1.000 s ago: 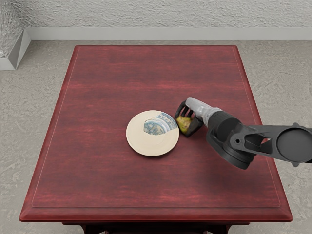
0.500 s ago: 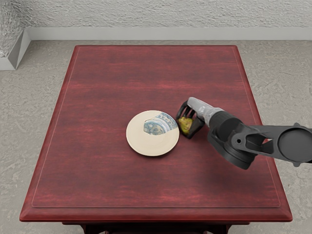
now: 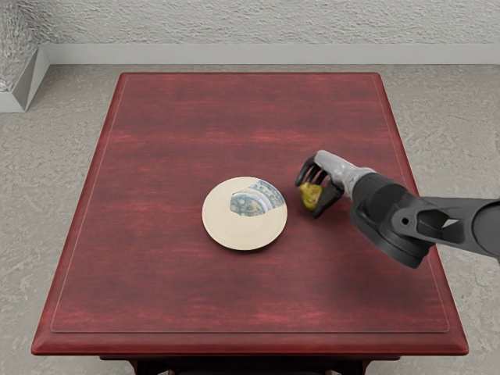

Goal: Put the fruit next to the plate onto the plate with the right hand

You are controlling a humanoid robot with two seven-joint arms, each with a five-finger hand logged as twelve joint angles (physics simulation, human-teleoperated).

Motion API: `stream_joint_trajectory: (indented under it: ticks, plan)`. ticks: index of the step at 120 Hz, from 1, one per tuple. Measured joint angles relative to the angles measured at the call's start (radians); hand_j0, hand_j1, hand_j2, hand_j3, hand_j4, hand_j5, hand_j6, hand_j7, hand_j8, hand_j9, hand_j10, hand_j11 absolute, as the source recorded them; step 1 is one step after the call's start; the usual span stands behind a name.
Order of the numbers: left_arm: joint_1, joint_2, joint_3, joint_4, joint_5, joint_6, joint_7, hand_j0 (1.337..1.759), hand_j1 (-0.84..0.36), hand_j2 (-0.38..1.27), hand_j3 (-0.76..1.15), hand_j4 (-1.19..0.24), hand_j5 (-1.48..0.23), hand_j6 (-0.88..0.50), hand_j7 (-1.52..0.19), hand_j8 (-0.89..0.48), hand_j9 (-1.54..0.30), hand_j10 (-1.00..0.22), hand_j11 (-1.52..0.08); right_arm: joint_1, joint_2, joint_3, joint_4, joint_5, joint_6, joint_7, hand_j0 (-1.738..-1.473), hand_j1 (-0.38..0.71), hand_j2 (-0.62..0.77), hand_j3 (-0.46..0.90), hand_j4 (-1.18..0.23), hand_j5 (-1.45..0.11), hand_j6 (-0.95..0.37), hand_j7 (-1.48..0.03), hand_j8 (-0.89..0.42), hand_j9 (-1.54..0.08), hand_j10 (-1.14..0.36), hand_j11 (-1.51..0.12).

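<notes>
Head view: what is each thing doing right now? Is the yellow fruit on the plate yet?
fruit: gripped in the right hand, to the right of the plate, apart from it, not on it yet.
right hand: fingers curled shut around the fruit.
plate: lying flat on the table, with no fruit on it.
table: standing level, carrying the plate.

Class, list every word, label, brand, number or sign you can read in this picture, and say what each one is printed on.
None: no words, numbers, labels or signs can be read anywhere in the view.
The plate bears only a blue-grey pattern, with no letters that can be made out.
The table, the fruit and the right hand gripping it show no markings.
</notes>
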Motion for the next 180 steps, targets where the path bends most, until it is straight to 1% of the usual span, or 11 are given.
stream_joint_trajectory:
  ticks: [24,52,76,105,134,156,180]
  plan:
    - [0.0,0.0,0.0,0.0,0.0,0.0,0.0,1.658,0.34,0.0,0.0,-0.01,-0.01,-0.01,-0.01,-0.01,-0.01,-0.01,-0.01,0.028,-0.021,0.008,0.035,0.021,0.004,0.0,-1.656,0.26,0.37,0.0,-0.66,-0.86,-0.57,-0.86,-0.48,-0.86,-0.59,-0.86]
    - [0.0,0.0,0.0,0.0,0.0,0.0,0.0,1.658,0.34,0.0,0.0,-0.01,-0.01,-0.01,-0.01,-0.01,-0.01,-0.01,-0.01,0.112,-0.014,0.009,0.066,0.109,0.008,0.0,-1.657,0.28,0.41,0.0,-0.66,-0.86,-0.56,-0.86,-0.47,-0.85,-0.58,-0.85]
    - [0.0,0.0,0.0,0.001,0.0,0.0,0.0,1.658,0.34,0.0,0.0,-0.01,-0.01,-0.01,-0.01,-0.01,-0.01,-0.01,-0.01,0.164,0.015,0.009,0.073,0.165,0.008,0.0,-1.657,0.28,0.42,0.0,-0.66,-0.86,-0.56,-0.86,-0.48,-0.85,-0.58,-0.85]
    - [0.0,0.0,0.0,0.001,0.0,0.0,0.0,1.658,0.34,0.0,0.0,-0.01,-0.01,-0.01,-0.01,-0.01,-0.01,-0.01,-0.01,0.219,0.078,0.009,0.07,0.231,0.004,0.0,-1.658,0.29,0.43,0.0,-0.66,-0.86,-0.55,-0.86,-0.47,-0.86,-0.57,-0.86]
    - [0.0,0.0,0.0,0.001,0.0,0.0,0.0,1.658,0.34,0.0,0.0,-0.01,-0.01,-0.01,-0.01,-0.01,-0.01,-0.01,-0.01,0.254,0.174,0.008,0.044,0.272,-0.002,0.0,-1.658,0.32,0.49,0.0,-0.66,-0.88,-0.54,-0.87,-0.45,-0.86,-0.56,-0.86]
    - [0.0,0.0,0.0,0.001,0.0,0.0,0.0,1.658,0.34,0.0,0.0,-0.01,-0.01,-0.01,-0.01,-0.01,-0.01,-0.01,-0.01,0.266,0.253,0.006,-0.002,0.295,-0.002,0.0,-1.658,0.32,0.47,0.0,-0.66,-0.88,-0.54,-0.87,-0.45,-0.86,-0.56,-0.86]
    - [0.0,0.0,0.0,0.001,0.0,0.0,0.0,1.658,0.34,0.0,0.0,-0.01,-0.01,-0.01,-0.01,-0.01,-0.01,-0.01,-0.01,0.258,0.285,-0.002,-0.043,0.3,-0.002,0.0,-1.657,0.29,0.45,0.0,-0.67,-0.87,-0.56,-0.87,-0.47,-0.86,-0.58,-0.86]
